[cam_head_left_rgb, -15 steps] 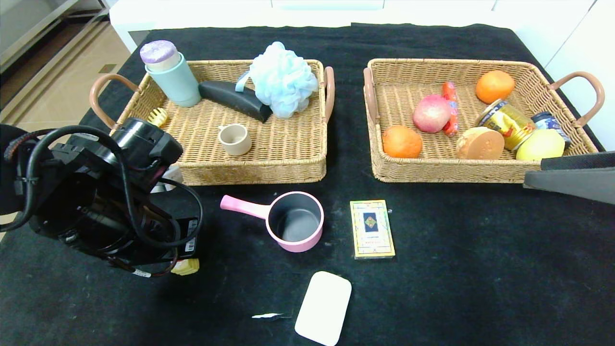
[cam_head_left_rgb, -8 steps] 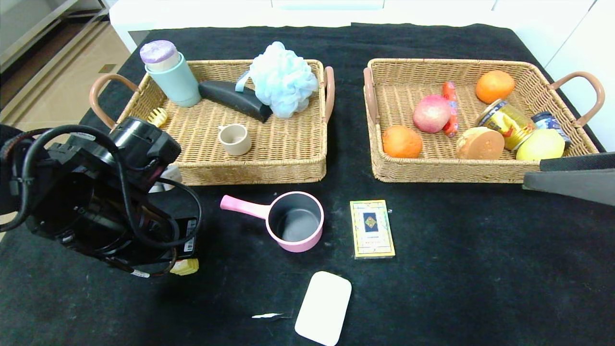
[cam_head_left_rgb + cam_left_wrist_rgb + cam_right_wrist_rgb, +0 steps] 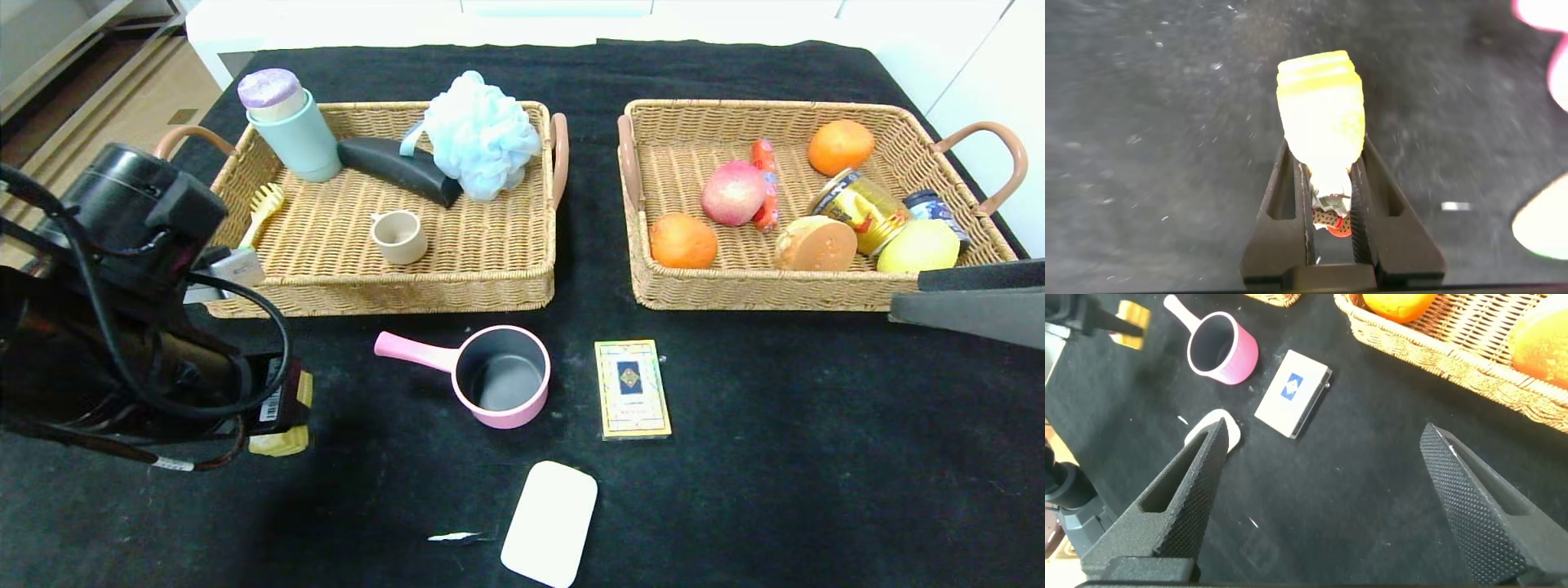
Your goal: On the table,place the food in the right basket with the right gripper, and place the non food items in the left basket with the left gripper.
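Note:
My left gripper (image 3: 1323, 159) is shut on a small yellow wrapped block (image 3: 1320, 106), held over the black table (image 3: 816, 457) at the front left. In the head view the arm's wrist hides the fingers and only the block (image 3: 282, 441) peeks out. The pink saucepan (image 3: 500, 376), card box (image 3: 632, 389) and white bar (image 3: 549, 523) lie on the cloth in front of the baskets. A peach (image 3: 733, 193) and a bumpy orange fruit (image 3: 682, 240) sit in the right basket (image 3: 759, 296). Beside that basket's front right corner my right gripper (image 3: 1323, 433) hangs open, holding nothing.
The left basket (image 3: 424, 294) holds a teal bottle (image 3: 298, 131), a black case (image 3: 400, 167), a blue pouf (image 3: 482, 131), a cup (image 3: 399, 237) and a yellow brush (image 3: 265, 204). A can (image 3: 861, 208) and other food fill the right basket. A white scrap (image 3: 455, 536) lies near the bar.
My left arm has swung to the left and back, carrying the yellow block a little leftward with it. The right arm and the loose items have not moved.

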Action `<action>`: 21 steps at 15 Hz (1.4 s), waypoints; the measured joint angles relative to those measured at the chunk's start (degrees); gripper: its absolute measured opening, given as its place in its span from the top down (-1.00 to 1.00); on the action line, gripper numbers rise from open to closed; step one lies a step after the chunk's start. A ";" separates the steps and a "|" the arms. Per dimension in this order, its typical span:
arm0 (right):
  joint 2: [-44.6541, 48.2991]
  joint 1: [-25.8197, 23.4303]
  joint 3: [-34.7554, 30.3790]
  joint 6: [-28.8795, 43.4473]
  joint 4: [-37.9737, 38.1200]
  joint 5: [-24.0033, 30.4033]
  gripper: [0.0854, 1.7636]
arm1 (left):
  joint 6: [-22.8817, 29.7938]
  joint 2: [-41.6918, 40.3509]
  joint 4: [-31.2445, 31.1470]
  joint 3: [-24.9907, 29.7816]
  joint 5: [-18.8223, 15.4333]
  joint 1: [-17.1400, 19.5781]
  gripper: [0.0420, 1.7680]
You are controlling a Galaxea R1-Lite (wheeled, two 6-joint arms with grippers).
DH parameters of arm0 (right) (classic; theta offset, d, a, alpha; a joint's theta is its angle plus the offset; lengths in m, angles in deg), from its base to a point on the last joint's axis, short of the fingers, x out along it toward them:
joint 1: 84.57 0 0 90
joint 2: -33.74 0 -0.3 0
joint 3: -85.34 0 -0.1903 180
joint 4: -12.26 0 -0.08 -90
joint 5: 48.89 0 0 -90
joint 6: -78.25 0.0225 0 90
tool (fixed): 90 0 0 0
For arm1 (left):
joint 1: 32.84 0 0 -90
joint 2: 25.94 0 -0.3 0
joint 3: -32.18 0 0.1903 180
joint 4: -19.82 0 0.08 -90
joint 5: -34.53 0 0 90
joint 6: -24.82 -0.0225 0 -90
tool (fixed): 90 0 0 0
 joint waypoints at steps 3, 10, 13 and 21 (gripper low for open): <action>0.02 -0.05 0.00 0.00 0.00 0.00 -0.94 | -1.84 -2.40 -0.39 -0.52 -0.21 -2.04 0.65; 0.44 -0.33 0.06 0.01 0.00 0.01 -0.94 | -1.97 -4.27 0.88 -3.17 -0.95 -12.39 0.65; 0.46 -0.39 0.09 0.00 0.00 0.00 -0.94 | -1.88 -3.94 4.79 -5.21 -5.10 -16.98 0.65; 0.28 -0.41 0.17 0.01 0.00 0.01 -0.94 | 3.29 1.44 15.49 -5.92 -11.12 -29.44 0.65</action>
